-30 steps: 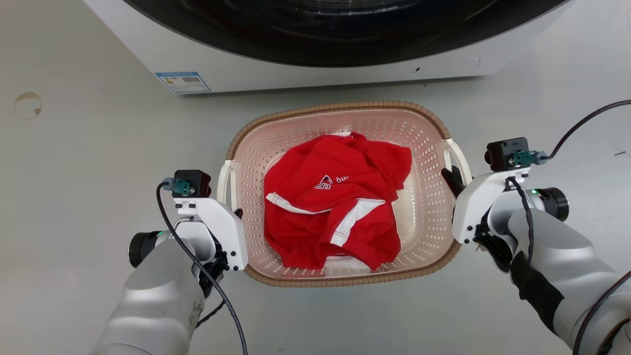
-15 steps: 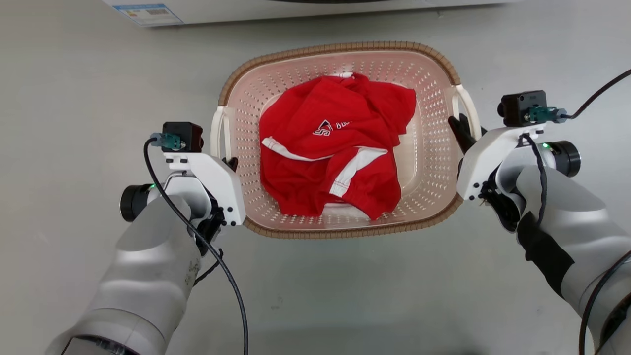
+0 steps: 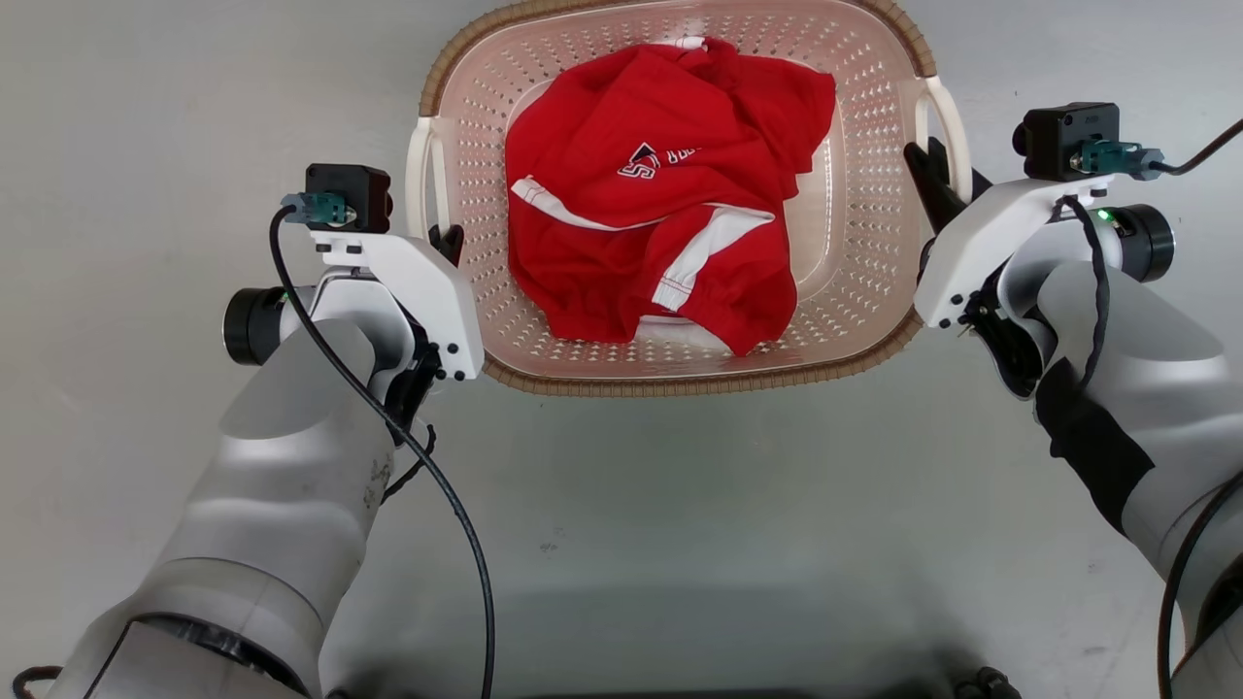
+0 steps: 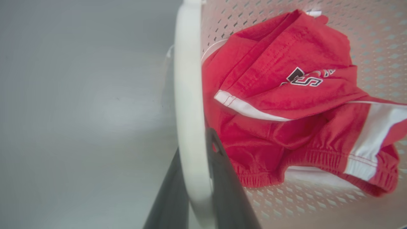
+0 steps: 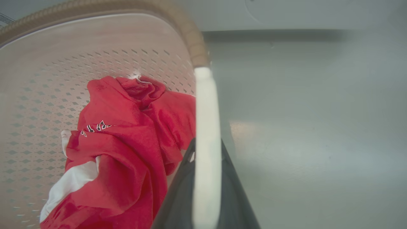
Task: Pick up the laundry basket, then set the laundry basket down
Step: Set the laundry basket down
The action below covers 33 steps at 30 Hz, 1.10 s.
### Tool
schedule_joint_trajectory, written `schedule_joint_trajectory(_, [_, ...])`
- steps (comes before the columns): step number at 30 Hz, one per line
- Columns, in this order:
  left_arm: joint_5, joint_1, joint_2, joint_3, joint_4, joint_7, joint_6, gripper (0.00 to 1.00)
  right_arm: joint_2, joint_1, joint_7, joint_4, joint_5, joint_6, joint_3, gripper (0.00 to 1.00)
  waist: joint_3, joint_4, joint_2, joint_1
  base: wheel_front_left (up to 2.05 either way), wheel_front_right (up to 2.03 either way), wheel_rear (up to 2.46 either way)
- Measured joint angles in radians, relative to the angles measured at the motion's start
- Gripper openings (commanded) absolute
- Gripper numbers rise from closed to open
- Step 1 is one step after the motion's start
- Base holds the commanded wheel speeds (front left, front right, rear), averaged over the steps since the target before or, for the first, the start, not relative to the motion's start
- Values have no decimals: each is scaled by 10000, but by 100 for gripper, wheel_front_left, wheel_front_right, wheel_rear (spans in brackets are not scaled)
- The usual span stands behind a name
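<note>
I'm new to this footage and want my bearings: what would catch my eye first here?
A crumpled red garment with white stripes lies in the laundry basket, at the top centre of the head view. On either side, the left pincer clamps the white left handle and the right pincer clamps the white right handle, one dark finger on each side.

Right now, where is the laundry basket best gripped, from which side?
The white side handles, each from its outer side: slim bars standing off the laundry basket wall, so fingers close across them, as the left gripper and right gripper show.
</note>
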Motion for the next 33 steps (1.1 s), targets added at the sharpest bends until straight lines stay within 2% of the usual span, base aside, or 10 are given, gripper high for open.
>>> schedule_joint_trajectory(15, [69, -309, 2, -121, -27, -729, 59, 0, -211, -174, -140, -355, -569, -25, -662, 0, 492, 48, 1, -1, 0, 0, 0])
schedule_joint_trajectory(16, [67, -354, 2, -117, -25, -769, 61, 15, -224, -174, -144, -395, -617, -27, -708, 0, 506, 42, 0, 0, 0, 0, 0])
schedule_joint_trajectory(17, [61, -378, -2, -107, -25, -851, 94, 100, -249, -170, -144, -474, -627, -27, -757, 37, 516, 43, 0, 0, 0, 0, 0])
schedule_joint_trajectory(18, [59, -384, 12, -96, 44, -1047, 169, 100, -355, -156, -144, -702, -644, -27, -769, 100, 518, 40, 0, 0, 0, 0, 0])
schedule_joint_trajectory(21, [25, -383, 240, -71, 171, -1267, 186, 100, -723, -148, -144, -1005, -769, -29, -819, 100, 511, 33, 0, 0, 0, 0, 0])
schedule_joint_trajectory(33, [-644, -376, 81, 224, 263, -1701, -391, 100, -734, -120, -146, -1687, -934, -33, -803, 100, 503, 36, 0, 0, 0, 0, 0])
